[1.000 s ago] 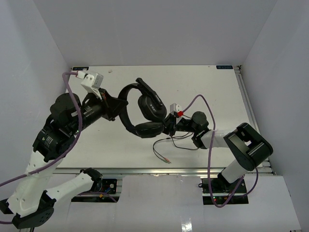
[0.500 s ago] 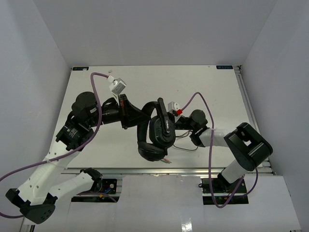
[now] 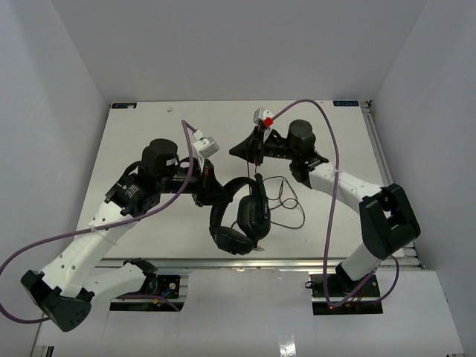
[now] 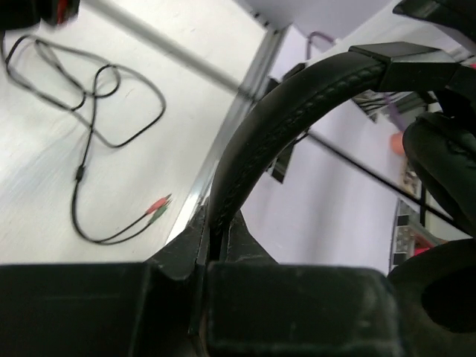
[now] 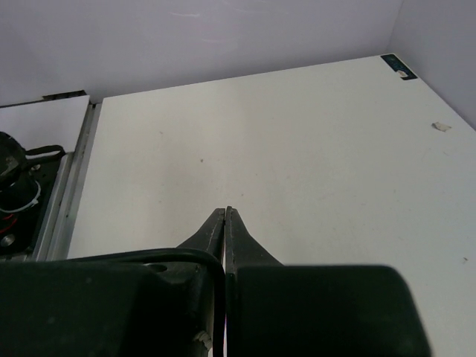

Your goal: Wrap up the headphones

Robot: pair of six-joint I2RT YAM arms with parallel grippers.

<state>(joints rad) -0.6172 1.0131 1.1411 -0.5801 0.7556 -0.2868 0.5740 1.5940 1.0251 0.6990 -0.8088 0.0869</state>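
On the white table, walled in white, we see the left gripper with its fingers clamped on the headband of the headphones, which sit close to the middle of the near edge. The right gripper has its fingers pressed together, with the thin cable running in between them. The rest of the cable lies looped just right of the earcups, its red and green plugs by the near edge

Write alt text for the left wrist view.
The left gripper clamps the black headphones by the padded headband, which arcs up to the right. On the white table the thin cable lies in loose loops, ending in red and green plugs.
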